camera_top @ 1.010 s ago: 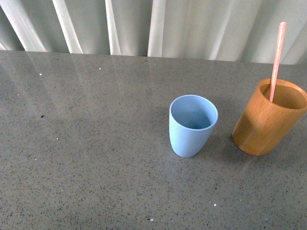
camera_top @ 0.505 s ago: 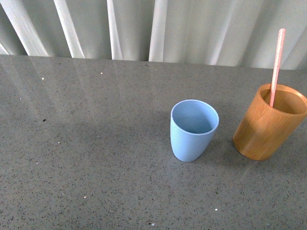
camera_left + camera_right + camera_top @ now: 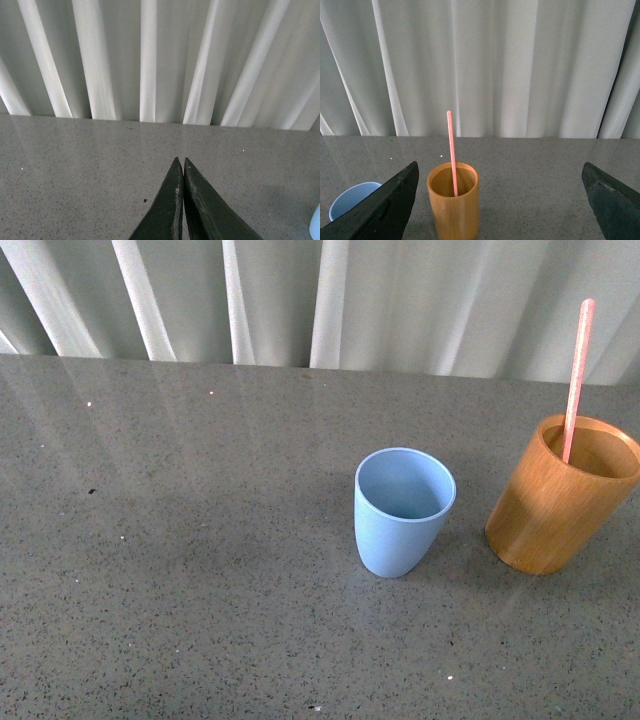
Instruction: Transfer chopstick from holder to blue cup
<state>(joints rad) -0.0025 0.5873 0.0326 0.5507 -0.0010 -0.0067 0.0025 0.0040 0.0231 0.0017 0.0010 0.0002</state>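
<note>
A pink chopstick (image 3: pixel 576 375) stands upright in the orange-brown holder (image 3: pixel 560 500) at the right of the grey table, leaning on the holder's far wall. To its left the blue cup (image 3: pixel 402 512) stands upright and empty. No arm shows in the front view. In the right wrist view my right gripper (image 3: pixel 500 192) is wide open and short of the holder (image 3: pixel 454 207), which stands with the chopstick (image 3: pixel 452 150) toward one finger; the cup's rim (image 3: pixel 351 198) peeks past that finger. My left gripper (image 3: pixel 181 161) is shut with nothing in it, over bare table.
A pale pleated curtain (image 3: pixel 320 300) hangs behind the table's far edge. The speckled grey tabletop (image 3: pixel 180 540) stretches bare to the left of the cup. A sliver of the blue cup (image 3: pixel 315 224) shows at the edge of the left wrist view.
The front view has shifted slightly, so the cup and holder sit a little lower in the picture than one second ago. Nothing on the table has moved.
</note>
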